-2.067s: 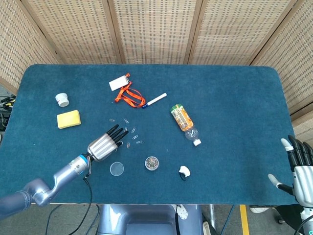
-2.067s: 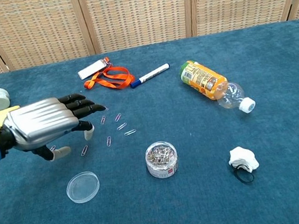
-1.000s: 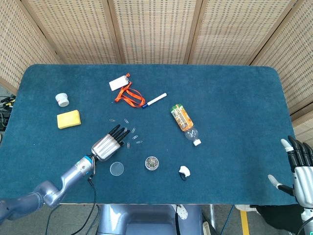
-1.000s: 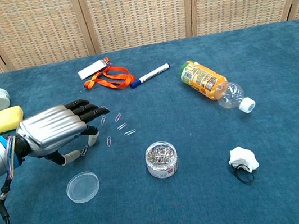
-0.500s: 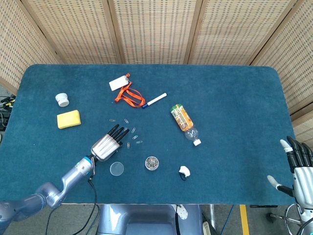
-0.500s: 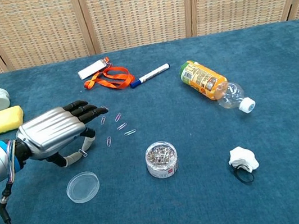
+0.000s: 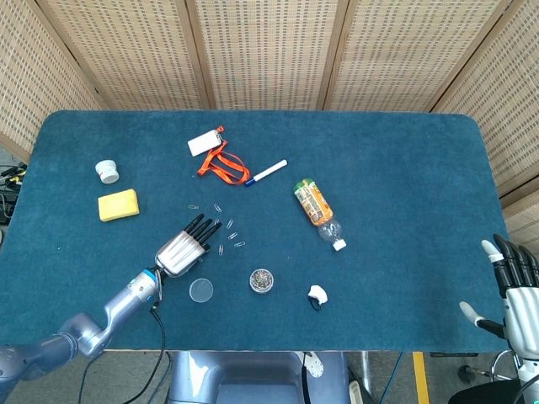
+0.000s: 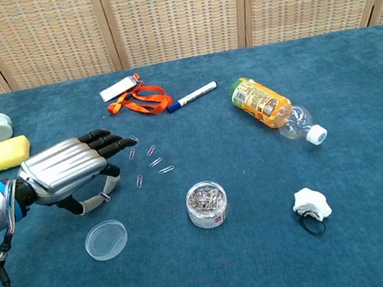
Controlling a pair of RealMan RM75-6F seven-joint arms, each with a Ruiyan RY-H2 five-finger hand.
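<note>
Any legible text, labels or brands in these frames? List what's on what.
None can be read.
Orange label on the lying clear plastic bottle: print too blurred.
White-and-blue marker pen: markings too small.
White card badge on the orange lanyard: no text visible.
Small sticker on the clear jar of paper clips: unreadable.

- Left hand (image 8: 65, 171): ribbed silver back plate, black fingers, pale tip on the thumb.
- Left wrist (image 8: 13, 203): blue ring between hand and forearm; coloured wires showing at the joint.
- Left forearm (image 7: 118, 305): smooth silver-grey tube with a small blue mark; elbow section darker grey.
- Black cable (image 8: 0, 279) hangs in a loop under the left wrist.
- Right hand (image 7: 515, 290): white-grey palm and thumb, black fingers.
</note>
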